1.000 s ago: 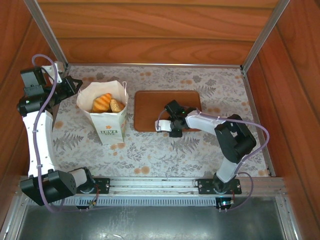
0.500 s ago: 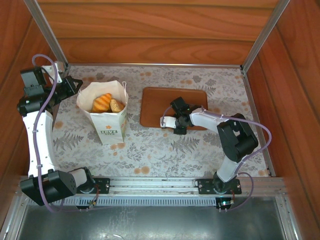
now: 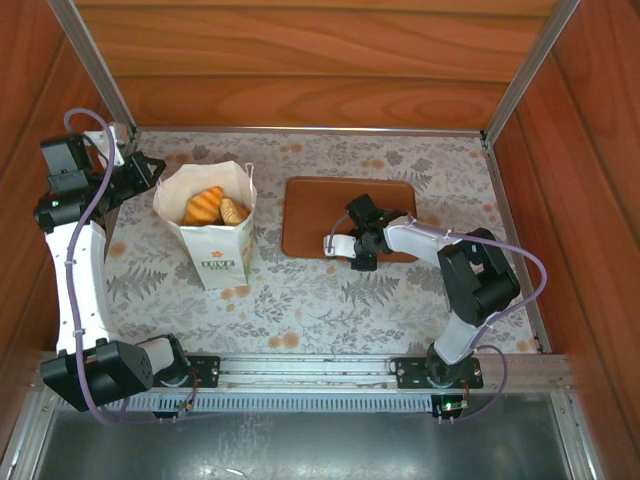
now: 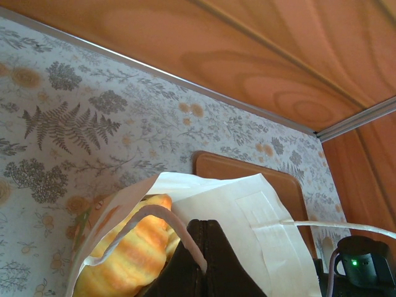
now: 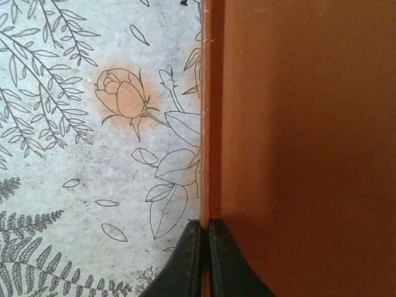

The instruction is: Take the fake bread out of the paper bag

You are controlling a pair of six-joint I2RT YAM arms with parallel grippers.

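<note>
Floral table [image 3: 300, 300], bread [image 3: 205, 205] in bag [image 3: 225, 255], tray [image 3: 310, 215] pinched

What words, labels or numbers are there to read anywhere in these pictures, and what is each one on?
On the paper bag, front side, green lettering: too small and blurred to read.
On the brown tray and the flowered tablecloth: no writing.

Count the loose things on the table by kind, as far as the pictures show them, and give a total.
Paper bag: 1
Fake bread pieces visible in the bag's mouth: 2
Brown tray: 1
Total: 4
</note>
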